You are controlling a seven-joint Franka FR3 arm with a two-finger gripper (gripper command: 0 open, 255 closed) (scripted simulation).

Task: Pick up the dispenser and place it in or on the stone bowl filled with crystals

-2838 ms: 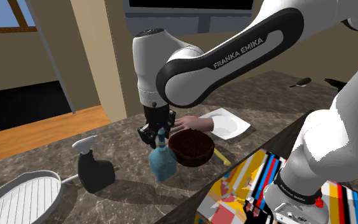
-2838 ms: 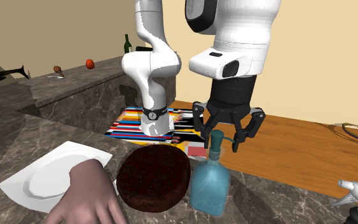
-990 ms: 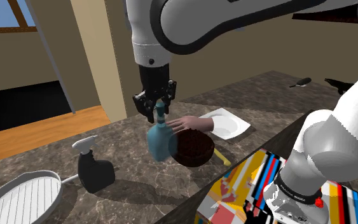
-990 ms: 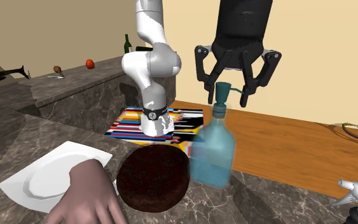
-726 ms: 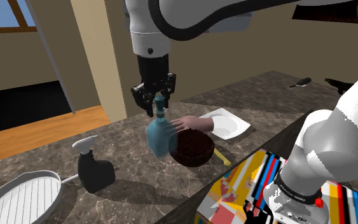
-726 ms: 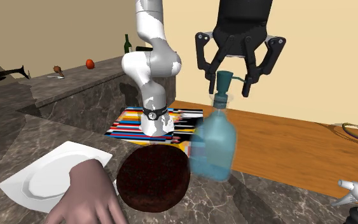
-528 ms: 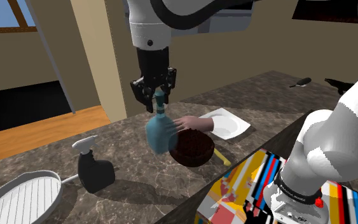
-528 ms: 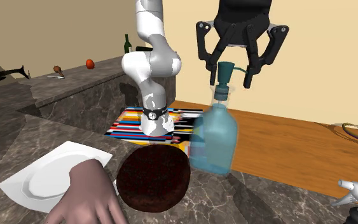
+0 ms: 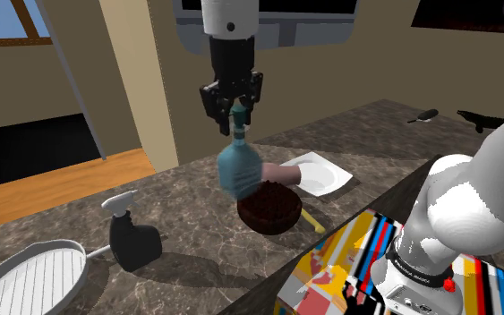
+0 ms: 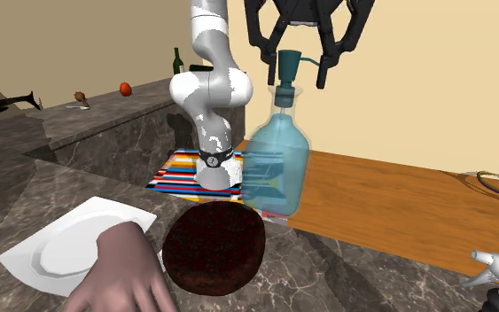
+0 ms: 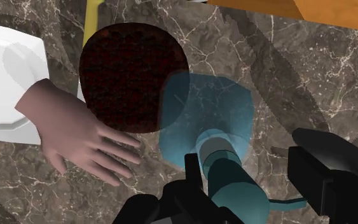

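Grip: your gripper (image 9: 237, 106) clasps the blue dispenser (image 9: 240, 170) at its pump neck.
Dispenser: clear of the counter, long axis near vertical.
Bearing: the dark bowl (image 9: 270, 208) lies at 5 o'clock in the shoulder view, lower down.
Judgement: carry that way, then lower.

The shoulder view looks down from beside and behind the stand (image 9: 339, 268), in its lower right, across the marble counter (image 9: 187, 259). The second exterior view sits low and close on the counter's opposite side, facing the arm's base (image 10: 216, 164) at upper centre. The wrist view looks straight down past the gripper (image 11: 254, 167). All three share the dark bowl (image 9: 269, 208), white plate (image 9: 323, 173) and blue pump bottle (image 9: 239, 170).
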